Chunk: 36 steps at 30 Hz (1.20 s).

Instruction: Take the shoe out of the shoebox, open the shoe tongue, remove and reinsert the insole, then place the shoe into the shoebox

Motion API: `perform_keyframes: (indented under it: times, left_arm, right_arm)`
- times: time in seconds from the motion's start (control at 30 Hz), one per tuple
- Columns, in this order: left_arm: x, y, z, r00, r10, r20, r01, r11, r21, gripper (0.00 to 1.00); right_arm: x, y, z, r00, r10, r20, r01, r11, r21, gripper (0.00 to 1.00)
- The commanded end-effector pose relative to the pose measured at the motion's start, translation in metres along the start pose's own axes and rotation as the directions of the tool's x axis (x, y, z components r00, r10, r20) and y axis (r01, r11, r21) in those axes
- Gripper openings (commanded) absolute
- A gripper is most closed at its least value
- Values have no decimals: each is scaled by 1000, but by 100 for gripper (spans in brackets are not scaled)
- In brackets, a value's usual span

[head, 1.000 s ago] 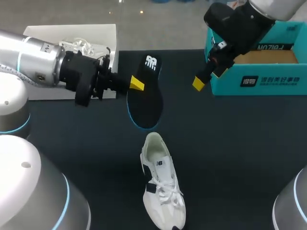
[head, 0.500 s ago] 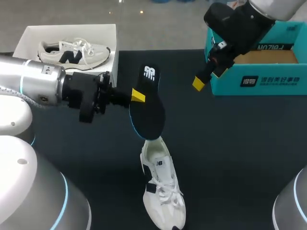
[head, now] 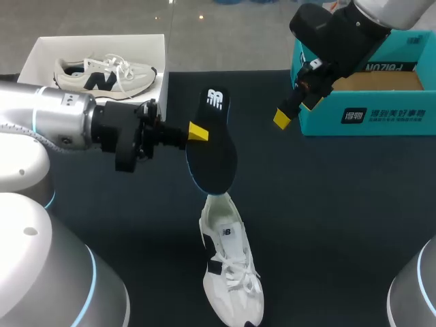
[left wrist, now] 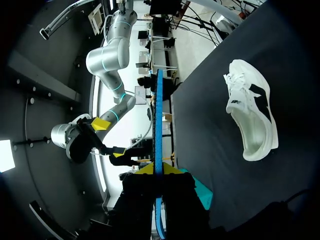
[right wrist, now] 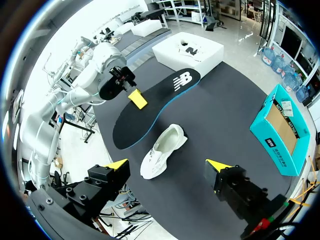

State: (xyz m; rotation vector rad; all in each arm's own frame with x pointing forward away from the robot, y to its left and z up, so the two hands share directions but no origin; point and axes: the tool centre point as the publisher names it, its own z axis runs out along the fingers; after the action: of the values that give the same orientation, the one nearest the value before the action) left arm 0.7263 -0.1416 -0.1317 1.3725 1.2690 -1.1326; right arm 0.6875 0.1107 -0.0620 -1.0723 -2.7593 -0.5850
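Insole (head: pixel 212 146), black with a blue rim and a white logo at its heel end, hangs in the air above the dark surface (head: pixel 340 204). The left gripper (head: pixel 197 131) pinches it at one long edge about halfway along. In the left wrist view the insole (left wrist: pixel 158 125) shows edge-on as a thin blue line, with the left gripper (left wrist: pixel 158 169) pressing a yellow tip on each side of it. The logo end points toward the far side of the surface. The toe end points toward the near side and ends well above the height of the shoe (head: pixel 230 262).

That white shoe, with dark side patches and white laces, lies upright on the surface outside both boxes. Its opening faces up and its toe points toward the near edge. From the left wrist the shoe (left wrist: pixel 251 117) lies clear of the insole.

The right gripper (head: pixel 282 117) hovers above the surface just beside the near left corner of the teal shoebox (head: pixel 381 112). In the right wrist view its fingers are spread wide around nothing (right wrist: pixel 167 165), with the shoe (right wrist: pixel 161 152) and insole (right wrist: pixel 150 107) ahead of it. The shoebox (right wrist: pixel 272 145) stands open at the far right.

At the far left corner a white box (head: pixel 41 54) holds a second shoe (head: pixel 102 73) lying on its side.
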Motion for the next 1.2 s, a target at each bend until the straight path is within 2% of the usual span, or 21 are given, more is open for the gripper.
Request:
perform_keyframes:
  times: [0.03, 0.17, 0.3, 0.4, 0.63, 0.87, 0.93, 1.2]
  left_arm:
    - [1, 1, 1, 1000, 2, 1, -2, 1000, 1, 0]
    - [1, 1, 1, 1000, 2, 1, -2, 1000, 1, 0]
    - [1, 1, 1, 1000, 2, 1, -2, 1000, 1, 0]
    - [1, 1, 1, 1000, 2, 1, -2, 1000, 1, 0]
    - [1, 1, 1, 1000, 2, 1, -2, 1000, 1, 0]
    - [1, 1, 1, 1000, 2, 1, -2, 1000, 1, 0]
    - [1, 1, 1, 1000, 2, 1, -2, 1000, 1, 0]
    - [1, 1, 1, 1000, 2, 1, -2, 1000, 1, 0]
  right_arm:
    - [0, 2, 1, 1000, 0, -1, 0, 1000, 3, 100]
    - [0, 2, 1, 1000, 0, -1, 0, 1000, 3, 100]
    - [-5, -4, 5, 995, 16, -97, -29, 990, -135, 100]
    - [-6, -6, 9, 987, 27, -161, -58, 979, -193, 100]
    - [-5, -5, 14, 961, 23, -277, -98, 961, -258, 100]
    - [-3, 3, 12, 924, 34, -381, -124, 969, -215, 100]
    - [-2, 5, 10, 912, 57, -406, -137, 976, -171, 100]
    - [0, 11, 9, 884, 111, -454, -165, 983, -80, 100]
